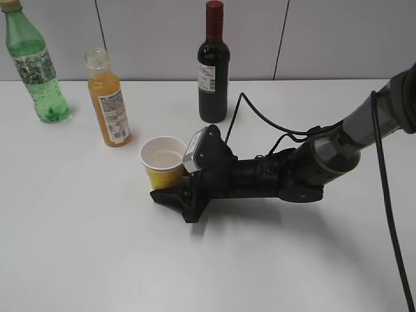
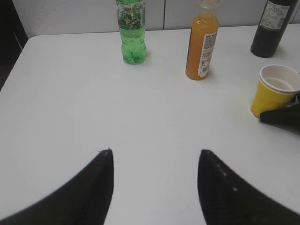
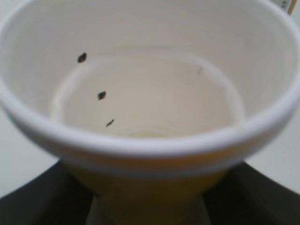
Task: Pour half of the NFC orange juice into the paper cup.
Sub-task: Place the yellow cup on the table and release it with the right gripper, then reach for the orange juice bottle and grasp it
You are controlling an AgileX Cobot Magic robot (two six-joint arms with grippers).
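The left gripper [image 2: 154,187] is hovering nearest the camera in its wrist view, its 2 dark fingers [image 2: 96,187] spread apart with nothing between them, only bare white surface [image 2: 70,108] below. Further in, the right gripper [image 1: 170,190] is lying low on the surface with its jaws on either side of the lower half of the paper cup [image 1: 163,161]; whether they are pressing the cup or just flanking it cannot be told. The cup is standing upright, its long axis vertical and its white mouth facing up, yellow outside, near the middle of the surface; the right wrist view is showing a pale interior with 3 small dark specks on the inner wall. Just behind and left of the cup, the NFC orange juice [image 1: 109,101] is standing upright, neck up with no cap on, its white printed label too small to read. Beyond it at far left a green plastic bottle [image 1: 34,65] is standing, and right of centre a dark wine bottle [image 1: 213,65] with a red cap and a white label, unreadable. Behind them a pale grey panelled wall [image 1: 325,39] is closing the scene.
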